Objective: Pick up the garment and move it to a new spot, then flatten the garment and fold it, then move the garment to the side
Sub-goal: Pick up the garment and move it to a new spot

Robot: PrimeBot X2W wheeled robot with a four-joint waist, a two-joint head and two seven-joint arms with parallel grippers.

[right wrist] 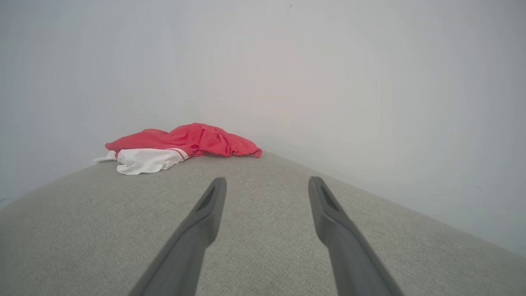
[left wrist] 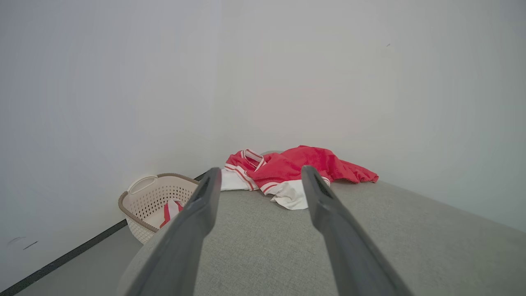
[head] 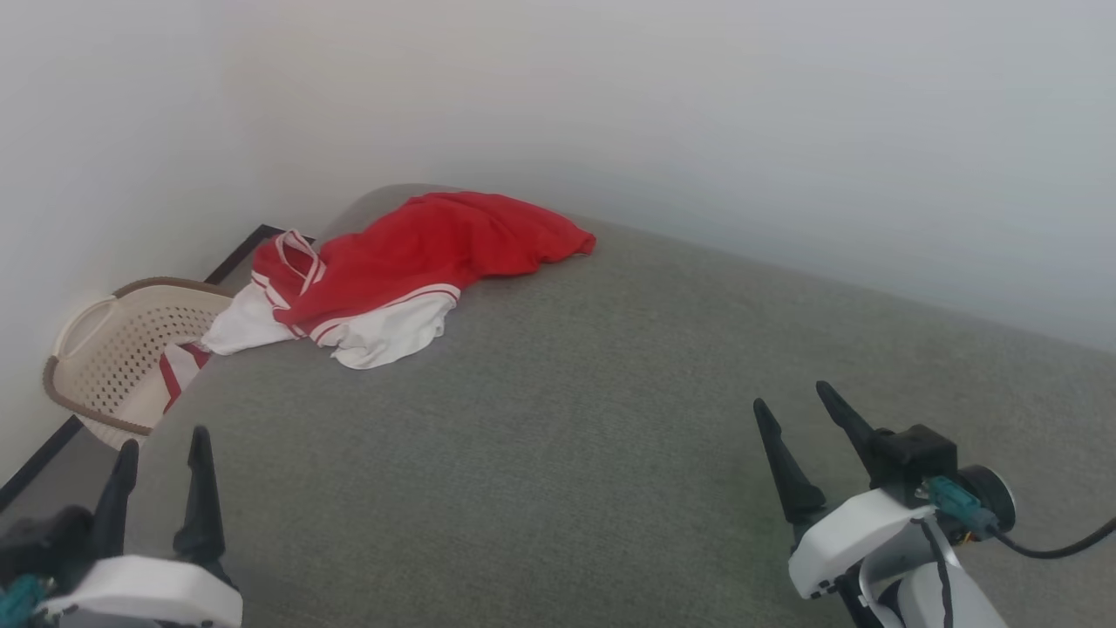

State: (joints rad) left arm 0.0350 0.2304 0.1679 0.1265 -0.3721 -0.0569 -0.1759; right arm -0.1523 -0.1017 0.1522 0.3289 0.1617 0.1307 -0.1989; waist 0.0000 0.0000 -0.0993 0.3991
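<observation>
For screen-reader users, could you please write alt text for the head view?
A crumpled red shirt with white sleeves lies far left on a grey cushion. A beige basket sits beside it; the left tool and right tool are open near the bottom corners.

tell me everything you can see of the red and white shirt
The bright red soft-fabric T-shirt with white sleeves lies crumpled at the far left end of the grey woven-fabric surface. Thin red-and-white stripes trim its sleeve seams and collar. The red body is bunched in folds; a white sleeve reaches the surface's left edge. Nothing grips it.
</observation>
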